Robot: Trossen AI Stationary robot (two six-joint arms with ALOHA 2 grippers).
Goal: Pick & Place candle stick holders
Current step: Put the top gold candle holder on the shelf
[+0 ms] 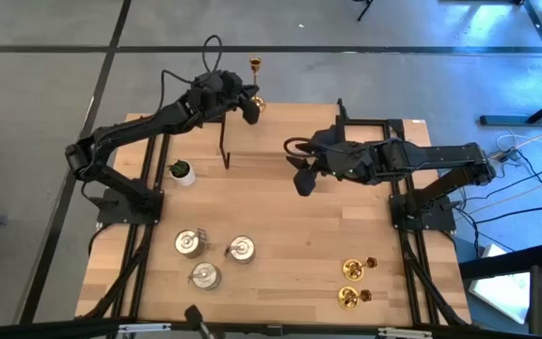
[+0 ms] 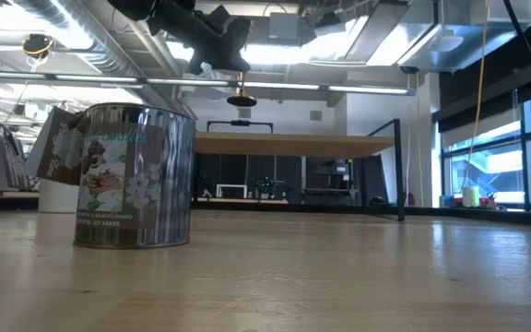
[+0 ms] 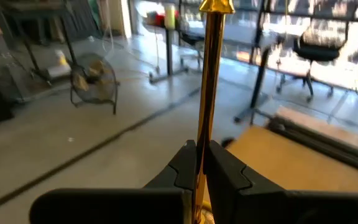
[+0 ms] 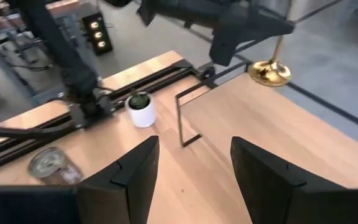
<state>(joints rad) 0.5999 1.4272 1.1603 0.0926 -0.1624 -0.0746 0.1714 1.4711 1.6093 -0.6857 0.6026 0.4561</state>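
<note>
Between left end effector fingers, gold holder

Light wood desk w/ black frame, 3 shiny gold holders (one in the dark left gripper), 3 silvery tins w/ floral label, white pot w/ green plant, grey floor.

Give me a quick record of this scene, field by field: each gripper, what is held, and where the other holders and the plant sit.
left gripper: shut on the stem of a gold holder, raised over the table's far edge
right gripper: open, empty, over mid-table
silver holders: three, near left of the table
other gold holders: two, near right, standing upright
plant pot: left side, by the left arm
</note>
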